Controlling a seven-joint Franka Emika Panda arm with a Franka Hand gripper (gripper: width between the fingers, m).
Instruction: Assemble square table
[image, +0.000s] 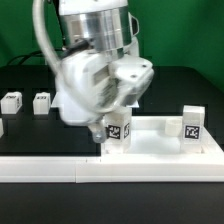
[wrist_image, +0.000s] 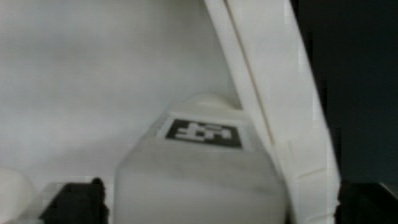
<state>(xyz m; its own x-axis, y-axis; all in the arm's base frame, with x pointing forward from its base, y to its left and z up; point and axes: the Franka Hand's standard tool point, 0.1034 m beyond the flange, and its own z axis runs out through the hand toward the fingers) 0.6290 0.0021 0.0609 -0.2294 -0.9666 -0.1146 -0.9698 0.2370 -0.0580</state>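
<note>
- Two loose legs (image: 12, 101) (image: 41, 101) lie side by side on the black tabletop (image: 30, 135), at the exterior view's left, well apart from the rest.
- The square table's white top (image: 160, 145) lies flat on the tabletop at the exterior view's right, just behind the long white rail (image: 60, 168) that runs along the front.
- One leg (image: 118, 129) stands upright at the end of the top toward the exterior view's left, with its black-white tag facing the camera.
- A second leg (image: 192, 125) stands upright at the opposite end of the top, its tag also showing.
- The arm reaches down over the top's end toward the exterior view's left, and the tool (image: 103, 137) hangs just beside the leg there, low and close to the top.
- In the wrist view the leg (wrist_image: 205, 150) fills the middle with its tag up, and a white strip (wrist_image: 267, 90) runs slantwise past it. I cannot tell whether that strip is the top's wall or the rail.
- The tool (wrist_image: 222, 205) is spread wide: one dark fingertip (wrist_image: 80, 200) shows off to one side of the leg with a gap between them, and the tool clamps nothing.
</note>
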